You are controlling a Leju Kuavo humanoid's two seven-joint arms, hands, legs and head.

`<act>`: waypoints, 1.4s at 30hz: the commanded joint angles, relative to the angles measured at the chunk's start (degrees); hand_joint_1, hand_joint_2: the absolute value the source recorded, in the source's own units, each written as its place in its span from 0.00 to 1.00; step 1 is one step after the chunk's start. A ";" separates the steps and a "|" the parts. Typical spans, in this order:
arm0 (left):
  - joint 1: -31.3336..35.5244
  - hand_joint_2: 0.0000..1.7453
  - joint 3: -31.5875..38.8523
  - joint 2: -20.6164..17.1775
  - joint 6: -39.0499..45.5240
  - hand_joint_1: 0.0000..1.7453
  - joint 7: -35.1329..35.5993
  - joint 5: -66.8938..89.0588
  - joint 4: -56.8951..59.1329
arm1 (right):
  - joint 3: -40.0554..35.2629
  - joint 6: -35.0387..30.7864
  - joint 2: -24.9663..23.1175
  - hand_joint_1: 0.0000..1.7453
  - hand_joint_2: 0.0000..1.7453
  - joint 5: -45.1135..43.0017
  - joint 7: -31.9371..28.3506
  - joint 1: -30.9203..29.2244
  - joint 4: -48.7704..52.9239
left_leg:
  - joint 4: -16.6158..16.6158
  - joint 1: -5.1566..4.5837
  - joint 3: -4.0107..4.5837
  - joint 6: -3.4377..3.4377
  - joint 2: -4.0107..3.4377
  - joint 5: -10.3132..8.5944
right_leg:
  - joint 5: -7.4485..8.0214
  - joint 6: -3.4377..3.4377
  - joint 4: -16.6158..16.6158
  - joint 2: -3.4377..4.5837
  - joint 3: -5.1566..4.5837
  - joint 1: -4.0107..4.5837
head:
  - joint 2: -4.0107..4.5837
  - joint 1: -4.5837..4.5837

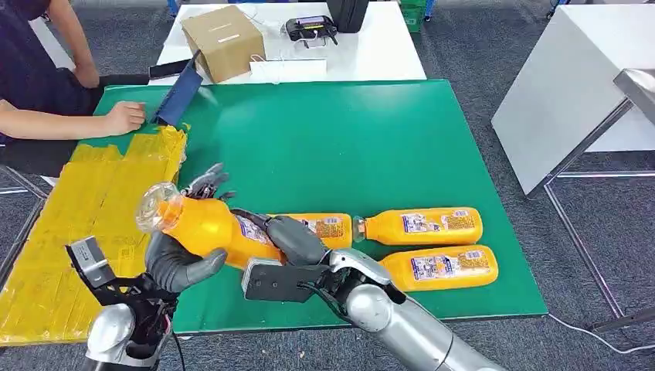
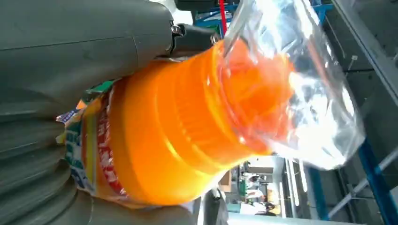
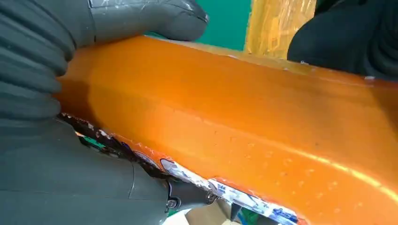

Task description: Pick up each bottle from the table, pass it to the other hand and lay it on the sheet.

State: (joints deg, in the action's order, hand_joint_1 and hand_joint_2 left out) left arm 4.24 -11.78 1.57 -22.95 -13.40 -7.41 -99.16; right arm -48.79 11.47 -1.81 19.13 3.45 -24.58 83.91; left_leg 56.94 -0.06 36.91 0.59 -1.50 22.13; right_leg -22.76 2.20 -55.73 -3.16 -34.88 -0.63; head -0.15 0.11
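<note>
An orange bottle (image 1: pixel 207 226) with a clear top (image 1: pixel 154 207) hangs over the green mat (image 1: pixel 332 139), beside the yellow sheet (image 1: pixel 77 209). My left hand (image 1: pixel 181 261) grips it near the neck, thumb under and fingers (image 1: pixel 207 182) over. My right hand (image 1: pixel 293 239) holds its labelled lower half. Close up, the bottle (image 2: pixel 187 136) sits against my left hand (image 2: pixel 70 56). The bottle (image 3: pixel 234 122) lies under my right hand's (image 3: pixel 42 75) thumb. Three more orange bottles lie on the mat: one (image 1: pixel 330 228) behind my right hand, two (image 1: pixel 423 226) (image 1: pixel 442 267) to the right.
A person sits at the far left with a hand (image 1: pixel 123 117) on the mat just beyond the sheet. A dark blue pouch (image 1: pixel 178 97) leans at the mat's far edge. A cardboard box (image 1: pixel 222 31) stands on the white table behind. Another white table (image 1: pixel 564 85) stands to the right.
</note>
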 commanded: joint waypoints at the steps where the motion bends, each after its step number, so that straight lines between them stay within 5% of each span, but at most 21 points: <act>1: 1.75 1.00 -1.30 -1.67 -0.53 1.00 -0.20 1.15 4.33 | -6.26 0.66 1.30 1.00 1.00 0.05 -0.01 -2.71 -1.66 | -0.04 0.04 -0.31 -0.06 0.05 0.12 | -0.11 -0.07 0.04 0.24 0.31 -0.01 | 0.00 -0.02; 15: 1.30 1.00 0.03 -1.97 0.90 1.00 -1.06 3.00 2.49 | -3.77 -4.11 1.35 1.00 1.00 5.57 -0.30 -2.49 -1.58 | -0.02 0.04 -0.20 -0.04 0.06 0.08 | -0.07 -0.05 0.04 0.18 0.21 0.00 | 0.00 0.00; 16: 1.36 1.00 0.66 -2.14 2.07 1.00 -1.16 4.27 1.98 | -2.56 -6.05 1.33 0.05 1.00 7.84 -0.01 -1.76 -0.77 | -0.03 0.03 -0.15 -0.03 0.05 0.06 | -0.05 -0.04 0.04 0.15 0.16 0.00 | 0.00 0.00; 17: 1.66 1.00 1.47 -2.58 2.84 1.00 -1.14 5.27 1.53 | -1.46 -6.34 1.72 0.00 1.00 9.06 0.48 -1.48 0.06 | 0.00 0.06 -0.31 -0.06 0.08 0.15 | -0.13 -0.07 0.01 0.24 0.32 0.00 | 0.00 0.00; 36: 1.73 1.00 1.88 -2.57 2.56 1.00 -1.25 5.25 1.58 | -0.97 -6.07 1.80 0.00 1.00 9.24 0.48 -1.39 0.23 | 0.02 0.07 -0.32 -0.06 0.12 0.15 | -0.15 -0.08 0.01 0.21 0.34 0.01 | 0.00 0.00; 39: 5.03 1.00 4.74 -3.82 9.77 1.00 -0.01 14.38 2.31 | 3.43 -7.82 3.00 0.00 1.00 10.59 2.07 -1.13 0.99 | 0.06 0.09 -0.26 -0.06 0.18 0.14 | -0.15 -0.08 -0.02 0.16 0.31 0.03 | 0.00 0.00; 40: 7.02 1.00 6.52 -4.82 11.86 1.00 0.70 17.69 3.35 | 5.68 -7.84 3.90 0.00 0.00 10.34 2.30 -0.99 1.39 | 0.04 0.08 -0.14 -0.05 0.21 0.06 | -0.10 -0.07 -0.01 0.06 0.20 0.03 | 0.00 0.00; 42: 9.80 1.00 9.08 -6.07 16.43 1.00 1.13 27.41 5.06 | 9.22 -7.14 4.83 0.00 0.00 10.60 2.60 -0.22 2.16 | 0.09 0.09 -0.18 -0.06 0.32 0.08 | -0.15 -0.09 -0.07 0.02 0.24 0.03 | 0.00 0.02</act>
State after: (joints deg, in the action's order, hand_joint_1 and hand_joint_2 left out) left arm 4.77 -9.80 -0.55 -15.73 -14.23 3.81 -99.14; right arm -48.53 4.26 -1.23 29.61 4.74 -24.39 84.96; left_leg 56.95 -0.06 36.92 0.59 -1.50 22.12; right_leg -22.75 2.20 -55.73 -3.15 -34.94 -0.63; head -0.15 0.13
